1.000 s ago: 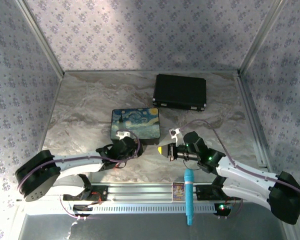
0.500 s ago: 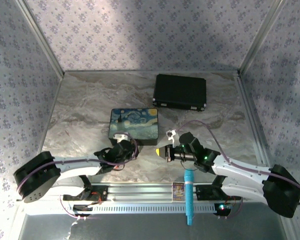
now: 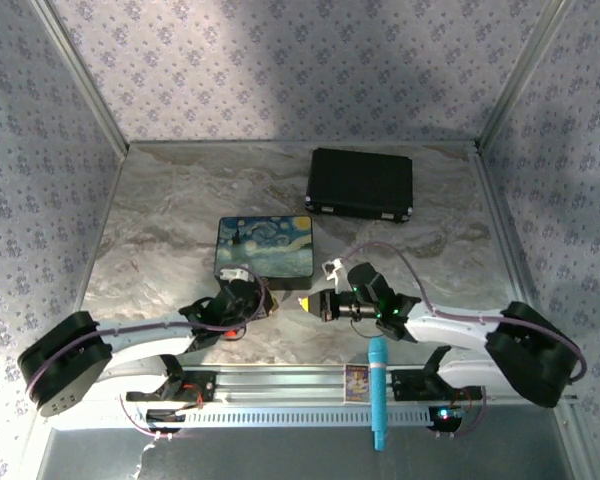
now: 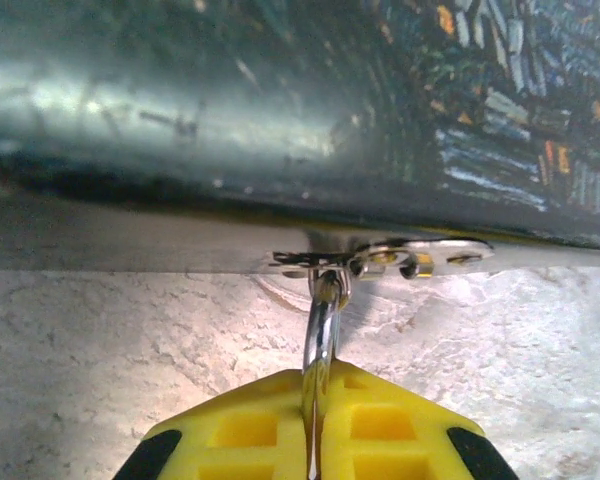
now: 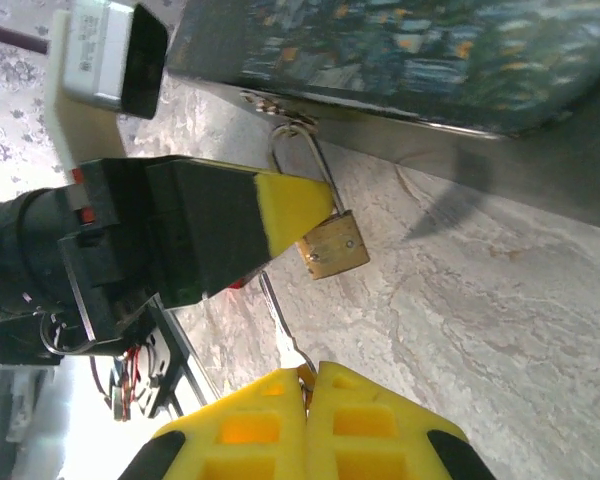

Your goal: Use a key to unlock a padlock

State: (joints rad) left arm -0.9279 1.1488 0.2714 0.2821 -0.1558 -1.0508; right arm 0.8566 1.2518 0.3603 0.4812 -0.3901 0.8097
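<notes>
The left hand (image 4: 316, 400) pinches the padlock (image 5: 334, 246) loop by the painted box (image 3: 265, 248). The right hand (image 5: 310, 390) pinches the key (image 5: 277, 320).

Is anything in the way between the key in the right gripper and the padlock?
Nothing visible. The key points toward the padlock across bare table; the left gripper clamps the shackle, beside that path.
</notes>
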